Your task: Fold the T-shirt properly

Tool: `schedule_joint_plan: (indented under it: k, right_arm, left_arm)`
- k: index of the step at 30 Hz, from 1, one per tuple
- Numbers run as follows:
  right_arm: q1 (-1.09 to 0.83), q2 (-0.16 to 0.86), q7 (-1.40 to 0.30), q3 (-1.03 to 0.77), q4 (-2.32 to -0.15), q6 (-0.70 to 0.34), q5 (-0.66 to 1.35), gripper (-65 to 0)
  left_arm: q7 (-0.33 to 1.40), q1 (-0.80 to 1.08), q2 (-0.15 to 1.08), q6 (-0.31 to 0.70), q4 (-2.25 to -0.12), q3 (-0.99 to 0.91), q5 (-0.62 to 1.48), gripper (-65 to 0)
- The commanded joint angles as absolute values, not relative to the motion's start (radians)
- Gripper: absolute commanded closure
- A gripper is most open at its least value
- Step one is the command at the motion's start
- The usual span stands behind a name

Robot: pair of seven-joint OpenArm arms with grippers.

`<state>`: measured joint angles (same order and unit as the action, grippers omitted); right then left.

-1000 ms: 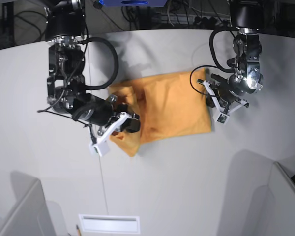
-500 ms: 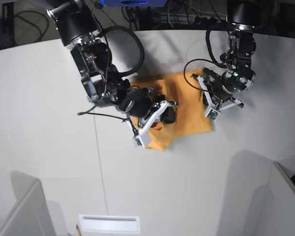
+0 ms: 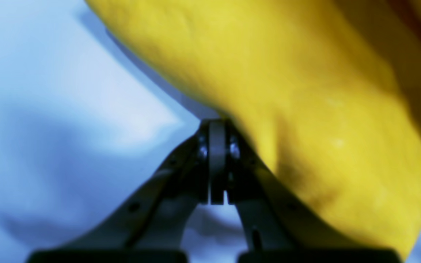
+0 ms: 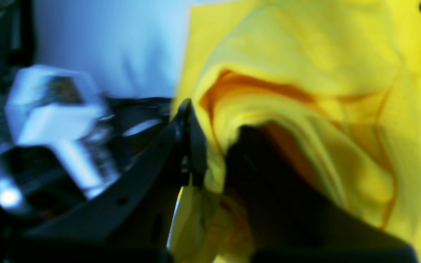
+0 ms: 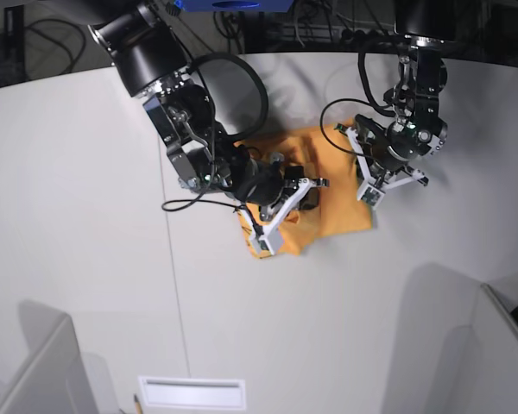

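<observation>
The T-shirt (image 5: 328, 185) lies partly folded on the white bench (image 5: 86, 216), bunched between the two end effectors. The right end effector (image 5: 300, 191) is clamped on a doubled layer of the orange cloth: in the right wrist view a fold of fabric (image 4: 214, 171) is pinched between its dark fingers (image 4: 190, 146), with more cloth draped over and beyond them. The left end effector (image 3: 216, 160) sits at the shirt's opposite edge, its jaws pressed fully together; in the left wrist view the cloth (image 3: 305, 109) lies just beside and above its tips, and whether any fabric is caught there cannot be told. Both wrist views are blurred.
</observation>
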<state>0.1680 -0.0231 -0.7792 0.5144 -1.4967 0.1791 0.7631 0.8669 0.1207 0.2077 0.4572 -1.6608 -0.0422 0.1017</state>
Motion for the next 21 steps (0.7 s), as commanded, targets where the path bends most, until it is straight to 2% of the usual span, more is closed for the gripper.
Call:
schedule_joint_plan:
  k: [1,6,8,10,13,15,21]
  right_arm:
    - [0.193,-0.039,-0.762,0.513,-1.492,0.171,0.779,0.0]
    - [0.196,-0.039,-0.768,0.513,-1.469,0.174,0.779,0.0]
    - [0.194,-0.039,-0.769,0.513,-1.469,0.188,0.779,0.0]
    - [0.196,-0.035,-0.769,0.513,-1.471,0.245,0.779,0.0]
    - [0.196,-0.033,-0.769,0.515,-1.488,0.306,0.779,-23.7]
    - [0.196,-0.033,-0.769,0.515,-1.503,0.306,0.777,-32.4]
    - [0.252,-0.024,-0.762,0.657,-1.523,0.335,0.777,-33.3]
  left_arm:
    - [0.849,0.12,0.214,0.463,-1.701,-0.05,0.105,0.0]
    - [0.849,0.2,0.213,0.478,-1.799,-0.24,0.108,0.0]
    - [0.849,0.223,0.214,0.533,-1.813,-0.325,0.108,0.0]
    - [0.849,0.232,0.214,0.576,-1.816,-0.412,0.108,0.0]
    - [0.849,0.249,0.222,0.596,-1.804,-0.545,0.108,0.0]
    - [0.849,0.257,0.237,0.61,-1.794,-0.605,0.108,0.0]
    - [0.849,0.263,0.266,0.638,-1.77,-0.74,0.108,0.0]
